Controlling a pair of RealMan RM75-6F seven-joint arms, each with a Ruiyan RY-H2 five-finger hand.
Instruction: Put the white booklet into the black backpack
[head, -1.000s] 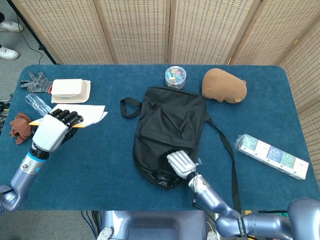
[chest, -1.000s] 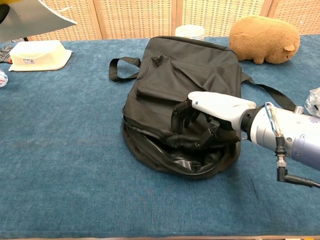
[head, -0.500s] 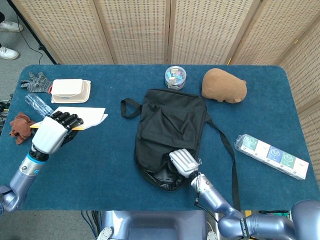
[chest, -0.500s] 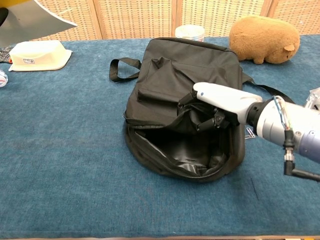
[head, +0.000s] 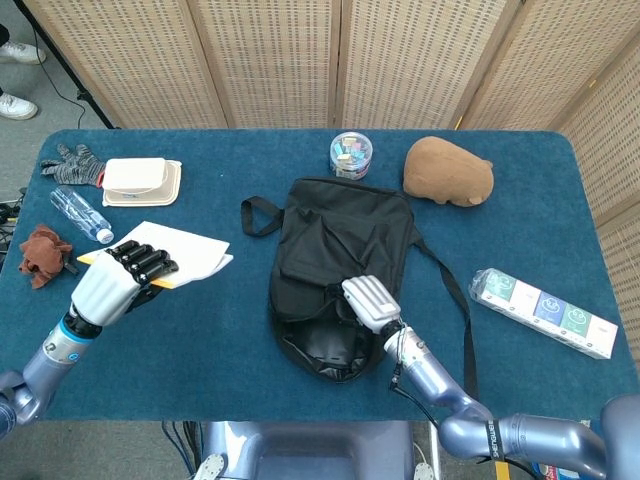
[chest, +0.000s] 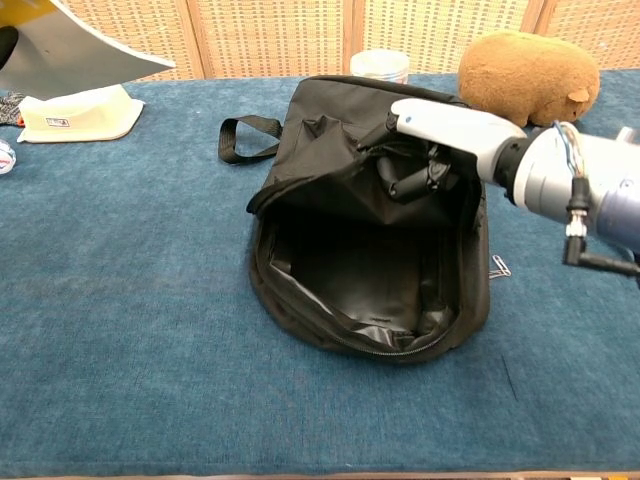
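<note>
Two hands are at work over the blue worktop. The right hand grips the upper flap of the black backpack, its fingers curled under the fabric and lifting it so the mouth gapes wide toward the near edge, showing the dark lining inside. The left hand holds the white booklet near the left side of the worktop, well apart from the backpack; its dark fingers are closed over the booklet's near edge, and a yellow strip shows beneath the white cover. In the chest view only a corner of the booklet shows, raised at the upper left.

Behind the booklet sit a white food box, a clear water bottle, a grey glove and a brown cloth. A small clear tub and a brown plush animal lie beyond the backpack, and a long carton rests to the right.
</note>
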